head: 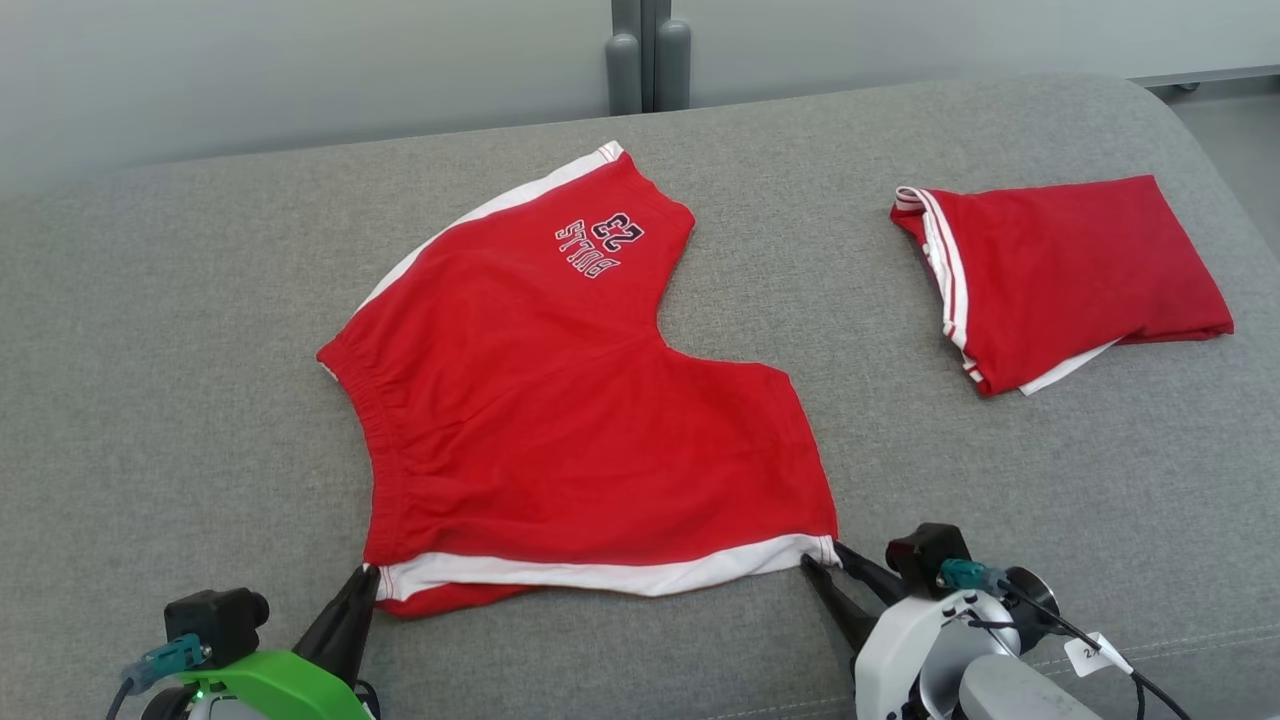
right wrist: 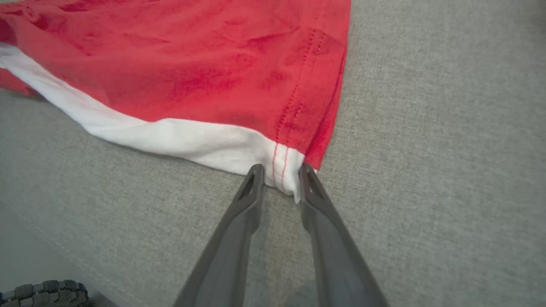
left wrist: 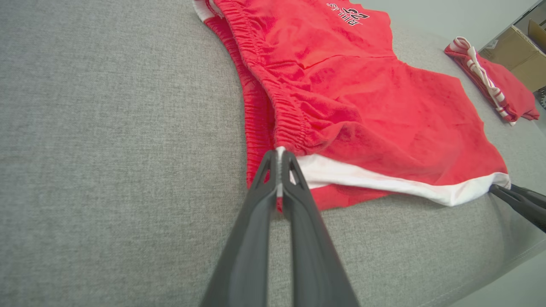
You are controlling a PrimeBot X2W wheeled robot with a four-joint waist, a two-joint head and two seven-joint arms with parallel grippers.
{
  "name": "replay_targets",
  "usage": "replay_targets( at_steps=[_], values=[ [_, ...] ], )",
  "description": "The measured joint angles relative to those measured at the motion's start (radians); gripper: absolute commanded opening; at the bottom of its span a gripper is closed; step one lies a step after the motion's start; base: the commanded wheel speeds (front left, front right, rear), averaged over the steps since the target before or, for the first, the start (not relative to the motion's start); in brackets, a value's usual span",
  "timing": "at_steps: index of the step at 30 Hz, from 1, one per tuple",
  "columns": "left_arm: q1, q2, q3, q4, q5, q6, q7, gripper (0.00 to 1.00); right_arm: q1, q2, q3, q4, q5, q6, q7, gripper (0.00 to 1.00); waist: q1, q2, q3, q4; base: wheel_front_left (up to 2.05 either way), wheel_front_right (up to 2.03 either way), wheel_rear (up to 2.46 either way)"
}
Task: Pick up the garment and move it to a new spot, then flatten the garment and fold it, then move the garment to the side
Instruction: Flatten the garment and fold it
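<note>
Left tool (left wrist: 279,155) clamped on white hem of red shorts (left wrist: 362,106), grey cushion (left wrist: 106,149) beneath; folded red garment (left wrist: 507,91) beyond

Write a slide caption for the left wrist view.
Left gripper pinches the white hem corner of red shorts on grey cushion.

Two red garments (head: 580,430) (head: 1070,275), two claws (head: 365,575) (head: 822,555), one grey cushion (head: 200,300).

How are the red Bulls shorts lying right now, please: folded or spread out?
Spread out, not folded: the red Bulls shorts lie flat on the grey cushion, both legs splayed apart, waistband to the robot's left.
</note>
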Motion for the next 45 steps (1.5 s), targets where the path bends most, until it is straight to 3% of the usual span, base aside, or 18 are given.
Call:
replay_targets(
  at_steps=[1, 3, 6, 13, 23, 30, 45],
  values=[
    [0.000, 0.000, -0.001, 0.000, -0.002, 0.000, 0.000, 0.00, -0.002, 0.000, 0.006, 0.005, 0.002, 0.000, -0.001, 0.41, 0.0000, 0.0000, -0.001, 0.000, 0.00, 0.00, 0.00],
    [0.000, 0.000, -0.002, 0.001, -0.002, 0.000, 0.000, 0.00, -0.005, 0.001, 0.017, 0.014, 0.007, 0.000, -0.005, 0.29, 0.0000, 0.0000, -0.003, 0.001, 0.00, 0.00, 0.00],
    [0.000, -0.001, -0.001, 0.001, -0.003, 0.000, -0.009, 0.00, -0.010, 0.002, 0.019, 0.019, 0.010, 0.000, -0.007, 0.00, 0.0000, 0.0000, -0.004, 0.002, 0.00, 0.00, 0.00],
    [0.000, -0.040, 0.049, -0.019, -0.045, 0.000, -0.079, 0.00, -0.033, 0.009, -0.057, -0.011, 0.073, 0.000, -0.036, 0.00, 0.0000, 0.0000, -0.013, 0.000, 0.00, 0.00, 0.00],
    [-0.008, -0.101, 0.085, -0.103, -0.082, 0.000, -0.178, 0.00, -0.082, -0.032, -0.122, -0.226, 0.120, 0.000, -0.048, 0.00, 0.0000, 0.0000, -0.055, -0.028, 0.00, 0.00, 0.00],
    [0.021, -0.107, 0.101, -0.151, -0.084, 0.001, -0.195, 0.00, -0.042, -0.059, -0.143, -0.422, 0.131, 0.000, -0.048, 0.00, 0.0000, 0.0000, -0.099, -0.043, 0.00, 0.00, 0.00],
    [0.165, -0.106, 0.116, -0.330, -0.073, 0.034, -0.204, 0.00, 0.088, -0.237, -0.131, -0.712, 0.105, 0.001, -0.050, 0.00, 0.0000, 0.0000, -0.140, -0.050, 0.00, 0.00, 0.00]
  ],
)
